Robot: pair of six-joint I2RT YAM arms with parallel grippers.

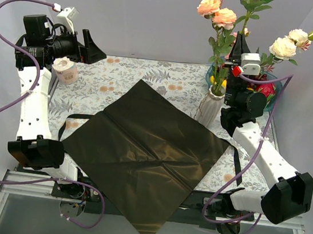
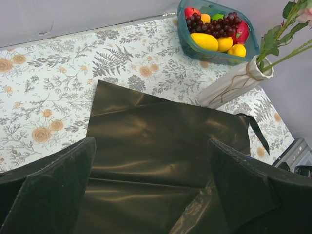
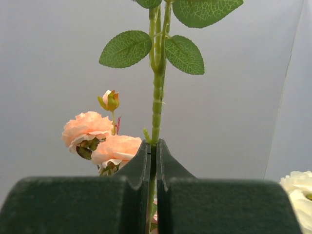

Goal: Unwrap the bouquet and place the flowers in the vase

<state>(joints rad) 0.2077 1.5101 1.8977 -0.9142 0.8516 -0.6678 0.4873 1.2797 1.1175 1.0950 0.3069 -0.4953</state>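
Note:
The bouquet is undone. Its glossy black wrapping paper (image 1: 146,150) lies spread flat across the middle of the table, also in the left wrist view (image 2: 161,131). The white ribbed vase (image 1: 210,107) stands at the paper's far right corner and leans in the left wrist view (image 2: 234,83). Peach flowers (image 1: 216,12) and cream ones (image 1: 284,47) rise from it. My right gripper (image 1: 238,50) points upward beside them, shut on one leafy green stem (image 3: 157,97), with peach blooms (image 3: 87,126) just behind. At the back left my left gripper (image 1: 89,46) hangs open over the paper (image 2: 153,185), holding nothing.
A teal fruit tray (image 1: 269,103) sits behind the right arm at the back right, seen too from the left wrist (image 2: 183,27). A wrapped toilet paper roll stands at the back left. A black ribbon (image 1: 66,122) pokes out from under the paper on both sides.

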